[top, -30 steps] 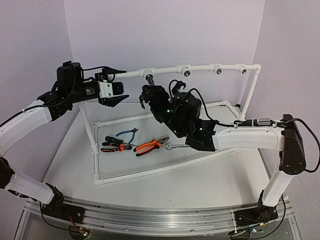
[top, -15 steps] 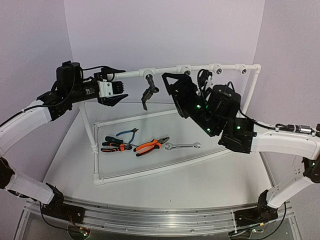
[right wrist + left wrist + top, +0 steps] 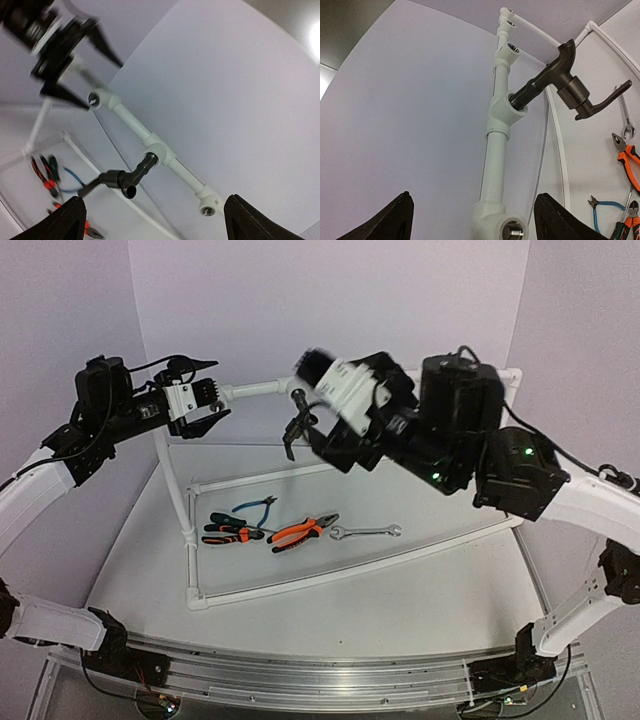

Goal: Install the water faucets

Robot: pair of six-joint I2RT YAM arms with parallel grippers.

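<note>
The dark grey-black faucet (image 3: 296, 422) hangs from a tee fitting (image 3: 506, 108) on the top rail of the white pipe frame (image 3: 255, 389), lever and spout pointing down. It also shows in the left wrist view (image 3: 563, 80) and the right wrist view (image 3: 124, 178). My left gripper (image 3: 203, 395) is open and empty to the left of the faucet, beside an empty threaded fitting (image 3: 512, 231); its view (image 3: 476, 217) shows the jaws wide apart. My right gripper (image 3: 318, 410), motion-blurred, is raised just right of the faucet, open and empty (image 3: 157, 220).
Orange-handled pliers (image 3: 303, 531), black-and-orange pliers (image 3: 230, 532), blue cutters (image 3: 256, 507) and a silver wrench (image 3: 366, 532) lie on the table inside the frame. More empty fittings (image 3: 209, 205) sit along the rail. The frame's right post (image 3: 500, 430) stands behind my right arm.
My right gripper has come off the faucet, swung right, then risen and turned back to face it. My left gripper has drawn back to the left. The faucet stays in the fitting.
</note>
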